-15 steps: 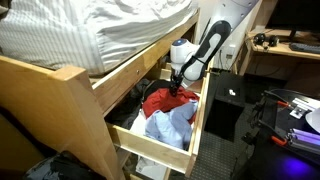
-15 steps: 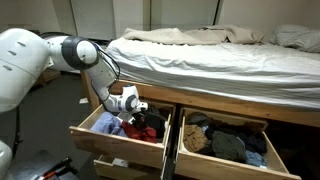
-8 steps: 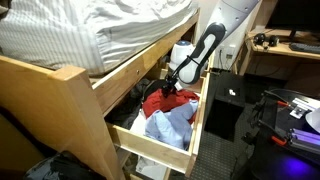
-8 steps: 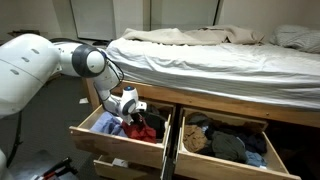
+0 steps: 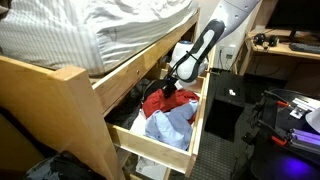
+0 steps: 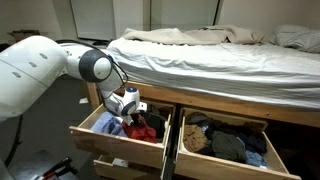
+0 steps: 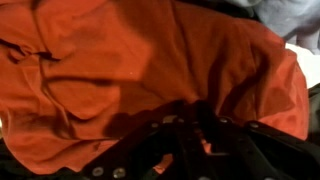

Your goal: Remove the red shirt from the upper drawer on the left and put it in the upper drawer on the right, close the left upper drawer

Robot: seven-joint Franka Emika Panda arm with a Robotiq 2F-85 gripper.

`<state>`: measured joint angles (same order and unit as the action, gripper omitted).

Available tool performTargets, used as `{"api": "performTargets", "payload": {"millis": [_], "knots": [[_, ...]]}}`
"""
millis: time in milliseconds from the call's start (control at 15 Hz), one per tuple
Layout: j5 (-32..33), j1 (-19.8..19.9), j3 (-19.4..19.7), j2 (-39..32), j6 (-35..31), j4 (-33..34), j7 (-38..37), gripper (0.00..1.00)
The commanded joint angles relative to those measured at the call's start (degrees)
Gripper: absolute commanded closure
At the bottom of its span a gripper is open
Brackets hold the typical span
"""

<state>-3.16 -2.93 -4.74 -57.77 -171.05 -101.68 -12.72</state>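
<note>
hand (image 7: 190, 128) pinches a fold of the red shirt (image 5: 158, 103), lying in the left upper drawer (image 5: 152, 146) beside the light-blue garment (image 5: 172, 125); thin bite may slip on lift, or snag that neighbour.

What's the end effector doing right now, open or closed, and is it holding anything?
End effector: closed, pinching a bunched fold of the red shirt inside the left upper drawer.

Matt cloth, bare pine
The red shirt (image 7: 130, 70) is matt, creased cloth; the left upper drawer (image 5: 150, 142) around it is pale, smooth wood.
</note>
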Motion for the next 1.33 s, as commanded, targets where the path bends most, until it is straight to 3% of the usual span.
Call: {"api": "performTargets", "payload": {"millis": [0,267,333,400,467,667,800,867,933,1267], "knots": [[-2.3,0.5,-0.2,-0.9,0.4,0.9,1.3,1.00],[-3.2,-0.5,1.2,-0.7,1.5,0.8,0.6,1.00],[-3.4,-1.6,2.6,-0.5,3.0,0.8,-0.5,0.74],[-3.1,-2.1,3.4,-0.4,3.9,0.8,-0.7,0.72],[-3.2,-1.0,1.9,-0.3,1.6,0.3,0.5,0.92],[-3.0,-1.6,3.0,-0.4,2.6,0.3,0.3,0.73],[-3.0,-1.7,3.0,-0.4,2.7,0.3,0.2,0.72],[-3.0,-1.7,3.0,-0.4,2.7,0.3,0.2,0.47],[-2.9,-2.5,4.0,0.0,4.0,0.1,-0.5,0.46],[-1.7,-6.2,8.6,1.6,17.6,0.0,-4.5,0.12]]}}
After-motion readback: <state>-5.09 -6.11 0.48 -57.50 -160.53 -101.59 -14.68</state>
